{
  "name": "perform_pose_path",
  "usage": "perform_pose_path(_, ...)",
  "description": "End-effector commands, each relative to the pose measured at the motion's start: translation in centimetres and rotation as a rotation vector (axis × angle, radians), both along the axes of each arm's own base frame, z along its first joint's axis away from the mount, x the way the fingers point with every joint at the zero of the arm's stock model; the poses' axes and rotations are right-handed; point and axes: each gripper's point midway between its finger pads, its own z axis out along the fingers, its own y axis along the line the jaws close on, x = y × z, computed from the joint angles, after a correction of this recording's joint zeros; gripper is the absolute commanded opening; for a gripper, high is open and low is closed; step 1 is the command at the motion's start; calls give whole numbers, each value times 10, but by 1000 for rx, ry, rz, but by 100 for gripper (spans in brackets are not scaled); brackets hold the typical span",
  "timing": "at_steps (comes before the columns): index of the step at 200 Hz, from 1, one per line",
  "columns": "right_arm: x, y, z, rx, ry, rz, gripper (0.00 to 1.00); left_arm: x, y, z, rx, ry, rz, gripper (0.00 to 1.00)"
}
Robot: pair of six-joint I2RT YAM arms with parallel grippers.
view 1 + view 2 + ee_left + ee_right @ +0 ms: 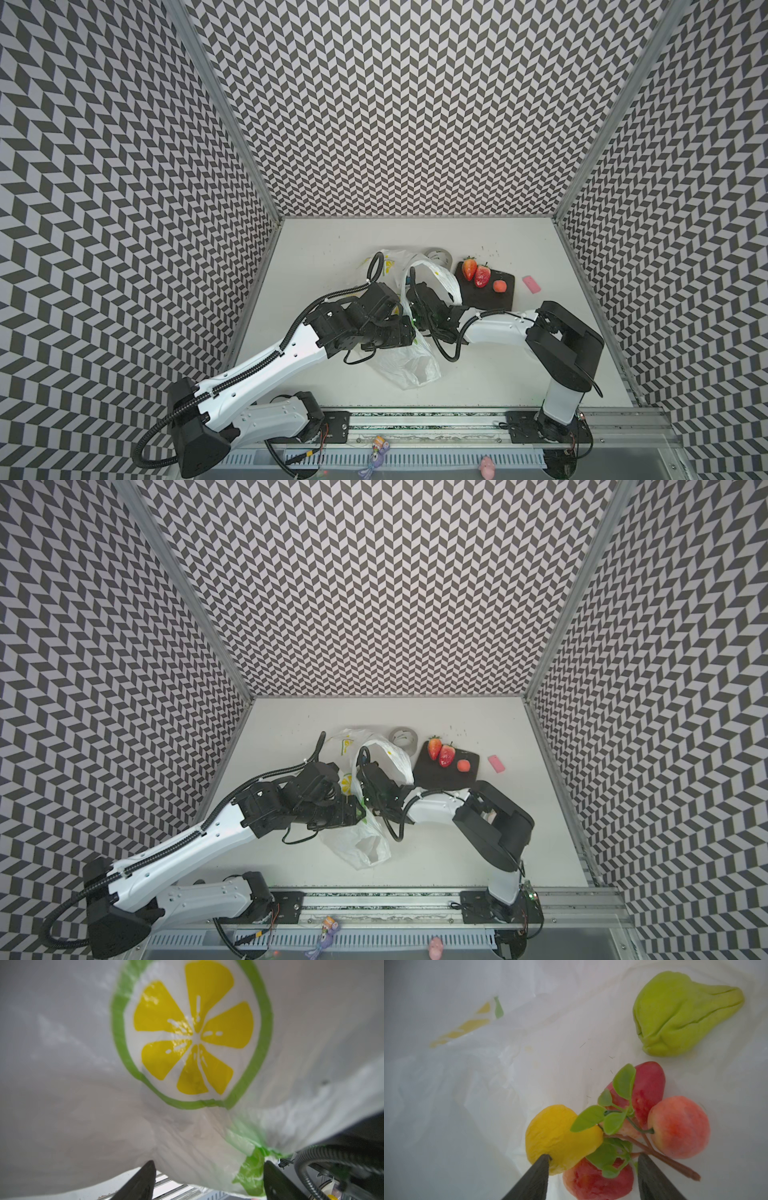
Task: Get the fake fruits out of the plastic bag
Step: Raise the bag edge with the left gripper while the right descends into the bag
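**Item 1.** Thin, crinkly, white translucent plastic bag (409,361), printed with yellow lemon slices ringed in green. It lies crumpled on the white tabletop (332,249), under and around both grippers. One printed slice hangs directly ahead of the left gripper.

**Item 2.** Left gripper (207,1180), black jaws. They stand parted and released. A fold of the bag's film droops between them, and neither jaw visibly clamps it.

**Item 3.** Right gripper (593,1178), black jaws. It is reached inside the bag with the jaws apart, straddling fruit. Whether they press on anything cannot be told.

**Item 4.** Fake fruits inside the bag, placed from the right gripper:
- Round, wrinkled yellow fruit (560,1138), touching one fingertip (544,1161).
- Glossy red-pink fruit (591,1184), between the jaws, partly under a sprig of green plastic leaves (612,1122).
- Two more red-pink round fruits (679,1126), just ahead of the other fingertip, joined by brown stems (675,1164).
- Ridged, yellow-green pear (685,1016), well ahead of the fingertips, apart from the cluster.

**Item 5.** Fake fruits outside the bag, seen in both top views:
- Two red strawberries (470,269) with green tops.
- One small orange-red round fruit (499,286).

All three rest on a dark flat board (473,299) just beside the right arm's wrist, on the side away from the left gripper.

**Item 6.** Grey tape roll (444,258), beyond the right gripper, between bag and board.

**Item 7.** Small pink rectangular block (532,285), past the board, farther from both grippers.
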Motion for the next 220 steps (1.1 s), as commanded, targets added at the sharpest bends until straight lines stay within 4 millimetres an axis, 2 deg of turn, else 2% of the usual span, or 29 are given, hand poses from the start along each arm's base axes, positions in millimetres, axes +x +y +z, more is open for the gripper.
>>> perform_pose_path(1, 1, 16, 16, 66, -18, 15, 66, 8, 1, 4, 9, -49, 12, 66)
perform_pose_path(49, 0, 15, 17, 61, -19, 20, 65, 7, 14, -1, 49, -57, 39, 17)
perform_pose_path(75, 1, 11, 14, 52, -24, 12, 65, 2, 29, -2, 89, -58, 61, 0)
perform_pose_path(123, 17, -6, 7, 15, -16, -68, 65, -17, 79, -15, 236, -25, 132, 0)
perform_pose_path(153, 26, -14, -3, -23, 14, -140, 67, -22, 97, -24, 288, 3, 186, 0)
perform_pose_path(189, 36, -20, -22, -83, 80, -240, 68, -20, 98, -27, 264, 2, 222, 0)
perform_pose_path(220, 37, -12, -21, -50, 119, -247, 70, -21, 95, -29, 234, 1, 228, 0)
